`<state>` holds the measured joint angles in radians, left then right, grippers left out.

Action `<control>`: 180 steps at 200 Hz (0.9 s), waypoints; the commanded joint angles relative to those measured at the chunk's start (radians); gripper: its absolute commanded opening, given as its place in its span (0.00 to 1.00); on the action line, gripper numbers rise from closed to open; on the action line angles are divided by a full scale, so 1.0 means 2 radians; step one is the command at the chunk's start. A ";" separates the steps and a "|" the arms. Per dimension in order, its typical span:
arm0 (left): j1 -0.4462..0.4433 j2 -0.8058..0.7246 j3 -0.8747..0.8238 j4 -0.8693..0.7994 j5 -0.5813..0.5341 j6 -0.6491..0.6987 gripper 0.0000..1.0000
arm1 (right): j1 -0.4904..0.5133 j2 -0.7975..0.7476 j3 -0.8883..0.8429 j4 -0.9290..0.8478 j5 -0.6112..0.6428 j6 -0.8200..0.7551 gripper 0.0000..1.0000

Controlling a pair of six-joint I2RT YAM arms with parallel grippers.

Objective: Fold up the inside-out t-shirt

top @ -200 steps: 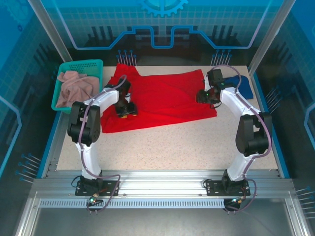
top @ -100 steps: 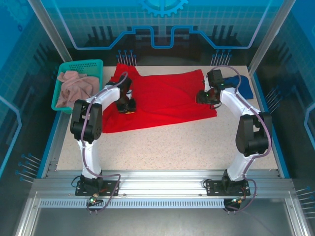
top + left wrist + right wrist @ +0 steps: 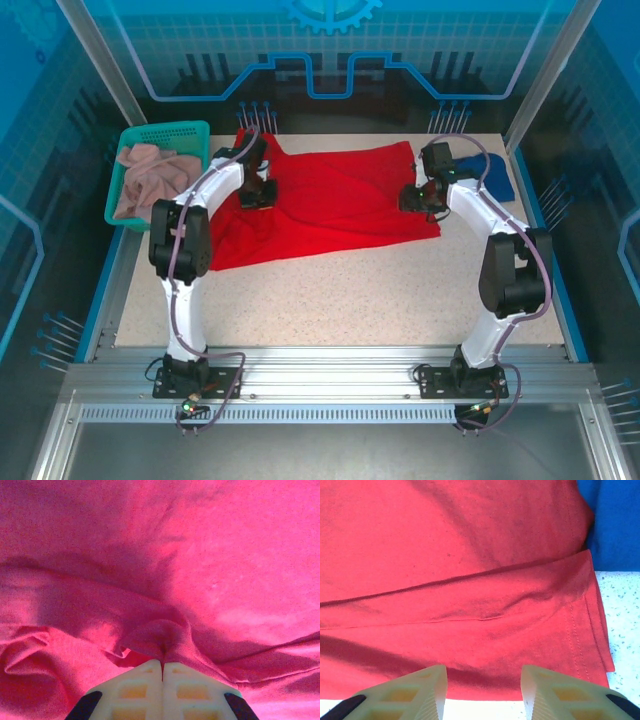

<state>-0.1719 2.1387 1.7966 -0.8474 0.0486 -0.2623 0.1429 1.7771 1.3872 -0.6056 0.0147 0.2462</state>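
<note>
— Counts?
— One red t-shirt (image 3: pixel 340 200) spread on far desk (image 3: pixel 350 300); one blue shirt (image 3: pixel 497 178) beside; one basket (image 3: pixel 165 132)
— Pincers?
— Two: left pincer (image 3: pixel 162 667) clenched on a t-shirt fold, right pincer (image 3: pixel 484 690) released above its hem

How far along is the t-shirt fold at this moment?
Done: the red t-shirt lies spread out on the table. In hand: the left gripper is shut on a pinch of its cloth; the right gripper hangs open over the hem. Left: apparently all the folds.
</note>
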 commanded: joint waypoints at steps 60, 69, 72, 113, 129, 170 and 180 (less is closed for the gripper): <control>0.000 0.062 0.124 -0.043 -0.006 0.034 0.38 | -0.003 -0.006 -0.016 0.007 -0.012 0.007 0.44; 0.000 0.050 0.114 -0.039 -0.020 0.033 0.44 | -0.002 -0.008 -0.017 0.007 -0.012 0.007 0.44; 0.000 0.043 0.107 -0.036 -0.023 0.033 0.45 | -0.001 -0.009 -0.018 0.007 -0.012 0.007 0.44; 0.019 -0.087 -0.101 0.086 -0.030 -0.010 0.54 | 0.007 -0.014 -0.020 0.011 -0.017 0.007 0.44; 0.030 -0.101 -0.145 0.107 -0.020 -0.020 0.54 | 0.008 -0.008 -0.017 0.011 -0.021 0.007 0.44; 0.049 -0.076 -0.153 0.106 -0.056 -0.014 0.53 | 0.019 0.003 -0.011 0.012 -0.021 0.008 0.44; 0.055 -0.068 -0.147 0.106 -0.062 -0.013 0.53 | 0.022 0.003 -0.012 0.012 -0.019 0.008 0.44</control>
<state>-0.0872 1.9709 1.4952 -0.6689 -0.0254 -0.2794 0.1623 1.7767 1.3552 -0.5892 -0.0086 0.2466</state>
